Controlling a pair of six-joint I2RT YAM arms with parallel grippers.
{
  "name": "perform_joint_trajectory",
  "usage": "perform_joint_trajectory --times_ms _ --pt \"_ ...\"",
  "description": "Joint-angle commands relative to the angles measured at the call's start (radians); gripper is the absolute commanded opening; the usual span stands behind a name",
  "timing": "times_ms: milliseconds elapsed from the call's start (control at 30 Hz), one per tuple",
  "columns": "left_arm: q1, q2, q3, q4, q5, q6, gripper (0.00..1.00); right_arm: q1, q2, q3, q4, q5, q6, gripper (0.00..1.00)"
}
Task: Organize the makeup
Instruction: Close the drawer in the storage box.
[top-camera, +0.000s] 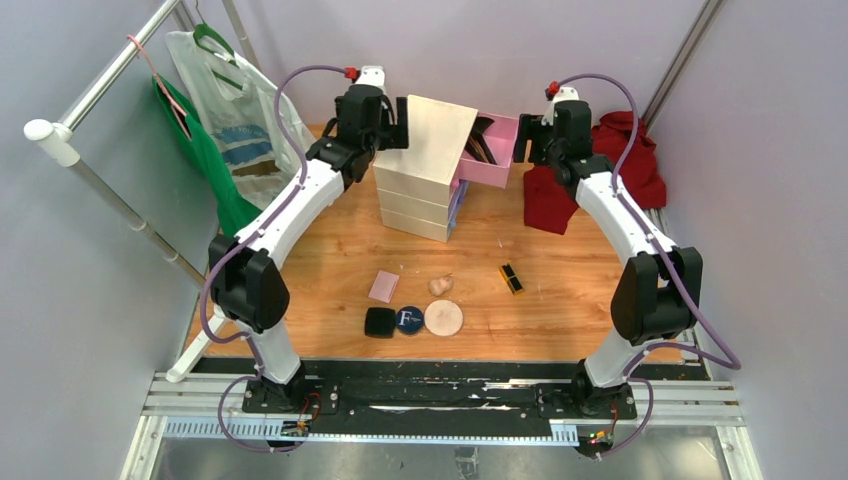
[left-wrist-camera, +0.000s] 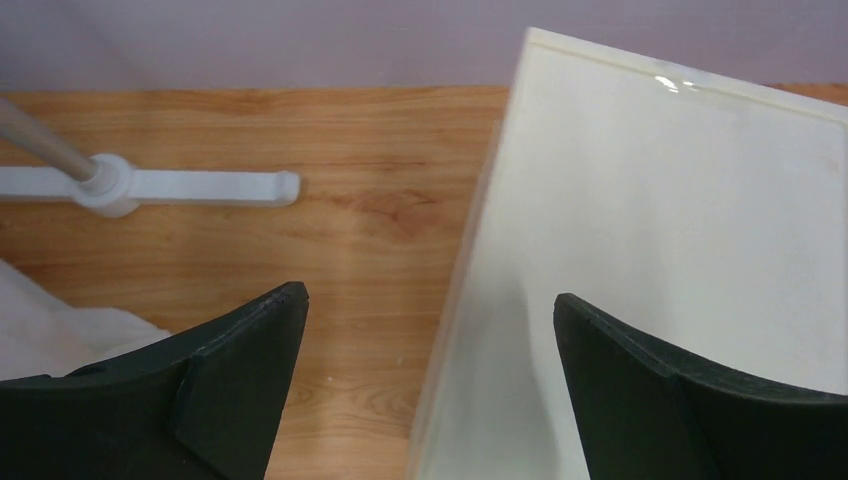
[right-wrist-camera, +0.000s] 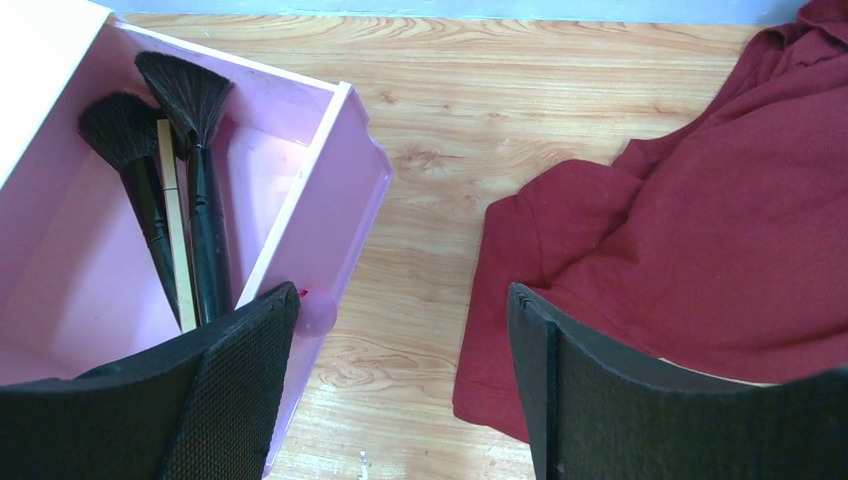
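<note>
The black compact (top-camera: 379, 322), navy compact (top-camera: 408, 320), puff (top-camera: 443, 318), sponge (top-camera: 440, 285), pink square (top-camera: 383, 286) and lipstick (top-camera: 511, 278) lie on the near tabletop (top-camera: 580, 320), two brushes (right-wrist-camera: 185, 95) lie in the pulled-out pink drawer (right-wrist-camera: 330, 190) of the chest (top-camera: 430, 150), the left tool (left-wrist-camera: 425, 295) stands open astride the chest's edge, and the right tool (right-wrist-camera: 402, 290) stands open beside the drawer, gripping nothing.

Grained wooden table (right-wrist-camera: 450, 150), red cloth (right-wrist-camera: 700, 200), glossy cream chest (left-wrist-camera: 680, 250), smooth pink drawer (right-wrist-camera: 330, 190), matt black brushes (right-wrist-camera: 205, 240)
</note>
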Motion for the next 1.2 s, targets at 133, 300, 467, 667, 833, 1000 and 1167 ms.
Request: perform_joint_trajectory --times_ms 133,300,467,667,833,1000,1167 --pt "0.095 0.000 -0.024 -0.016 -0.110 -0.069 0.98 0.001 0.022 0.040 0.015 -0.053 0.010 0.76" --pt "0.107 0.046 -0.015 -0.007 -0.098 -0.070 0.98 0.002 0.035 0.047 0.013 -0.059 0.011 0.76" --pt "0.113 0.094 0.005 -0.021 -0.040 -0.075 0.98 0.002 0.046 0.050 0.013 -0.069 0.011 0.76" --pt "0.113 0.089 -0.023 0.000 0.030 -0.081 0.98 0.003 0.063 0.052 0.043 -0.138 0.024 0.75" --pt "0.113 0.070 -0.047 0.017 0.073 -0.090 0.98 0.005 0.073 0.057 0.066 -0.199 0.054 0.75" --pt "0.112 0.063 -0.058 0.016 0.106 -0.104 0.98 0.020 0.067 0.056 0.097 -0.250 0.082 0.75" --pt "0.111 0.060 -0.069 0.012 0.138 -0.111 0.98 0.047 0.070 0.067 0.112 -0.289 0.109 0.75"
